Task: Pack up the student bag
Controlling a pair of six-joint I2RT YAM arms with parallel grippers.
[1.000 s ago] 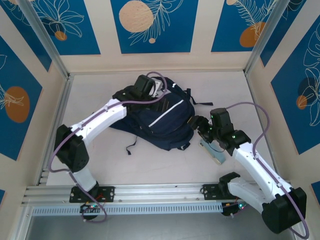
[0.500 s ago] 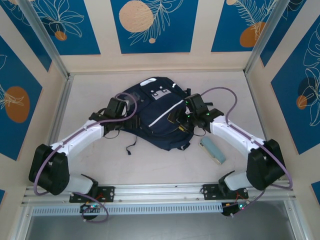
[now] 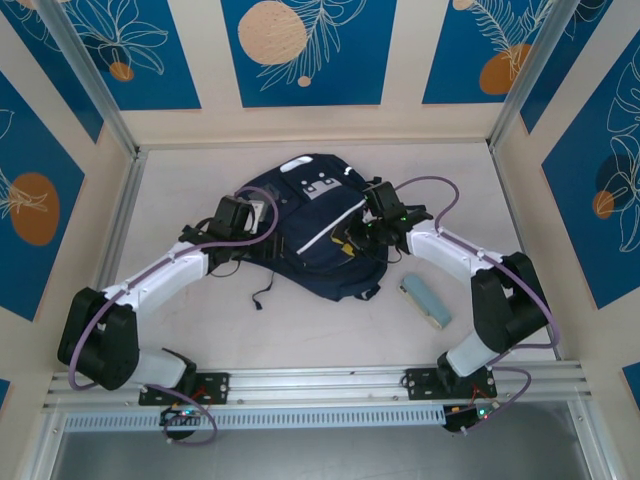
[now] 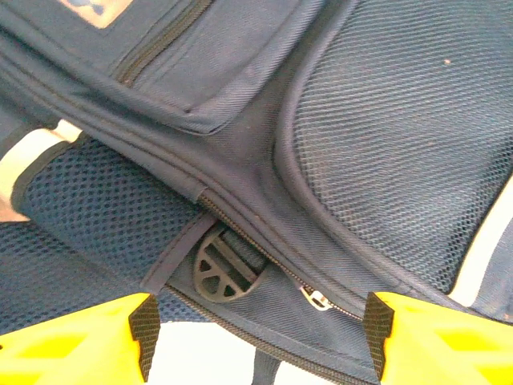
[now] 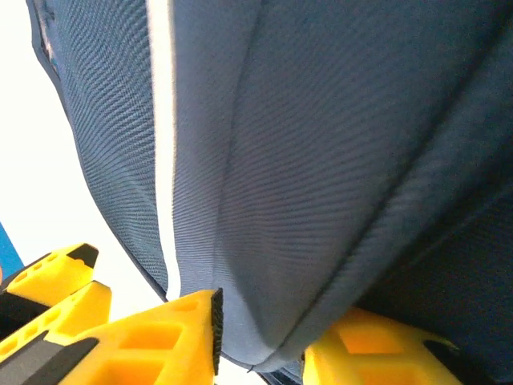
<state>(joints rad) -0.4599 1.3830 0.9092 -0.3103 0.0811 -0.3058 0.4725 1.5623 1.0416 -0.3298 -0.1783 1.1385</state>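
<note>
The student bag (image 3: 318,240) lies flat mid-surface, nearer the far edge. The step in hand looks like getting it open. The right tool (image 5: 260,341) is closing on a fold of the bag's fabric on the side facing the right edge. The left tool (image 4: 256,333) stands released over a closed zip (image 4: 317,298) and a dark buckle (image 4: 220,269) (touching neither, as far as its wrist view shows). Next, the left tool likely has to catch the zip pull and draw it while the right holds the cloth taut. Count: one bag, one pale oblong case (image 3: 425,302) lying toward the right edge, two tools.
</note>
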